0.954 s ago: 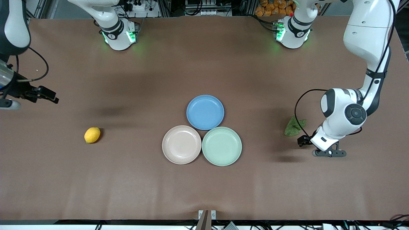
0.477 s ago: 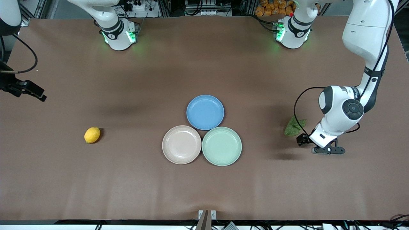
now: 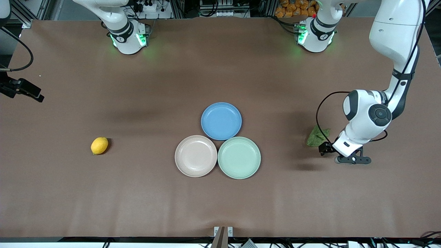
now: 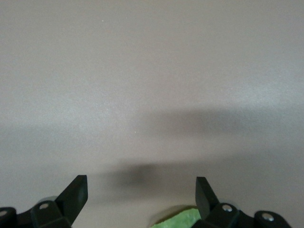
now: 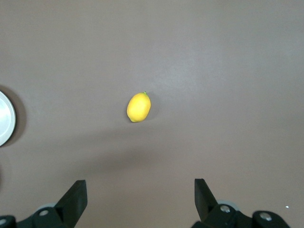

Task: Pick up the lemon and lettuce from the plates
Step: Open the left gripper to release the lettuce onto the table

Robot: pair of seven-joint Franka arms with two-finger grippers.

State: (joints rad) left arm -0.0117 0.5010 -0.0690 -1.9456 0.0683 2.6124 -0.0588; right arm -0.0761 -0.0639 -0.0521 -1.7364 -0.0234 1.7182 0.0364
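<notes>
Three plates sit touching in a cluster at mid-table, taken here as the landmark: the beige-pink plate [image 3: 195,156] and the mint green plate [image 3: 239,157] side by side, the blue plate [image 3: 221,121] farther from the front camera than both; all three are empty. The lemon [image 3: 99,145] lies on the bare table [image 3: 220,206], well apart from the cluster toward the right arm's end; the lettuce [image 3: 317,135] lies on the table well apart from the cluster toward the left arm's end; by this evidence both items are already off the plates, and what remains is likely only to clear the arms. The left gripper [image 3: 326,148] hangs low just beside the lettuce, its fingers [image 4: 76,192] spread wide with nothing between them, a green edge of the leaf visible at its base in the left wrist view; the right gripper [image 3: 26,90] hangs near the table's edge at the right arm's end, likewise wide and empty, with the lemon in plain sight below it. To finish well, the left gripper should rise straight before travelling, so that no finger drags the thin leaf; the right arm needs only to avoid sweeping over the lemon.
</notes>
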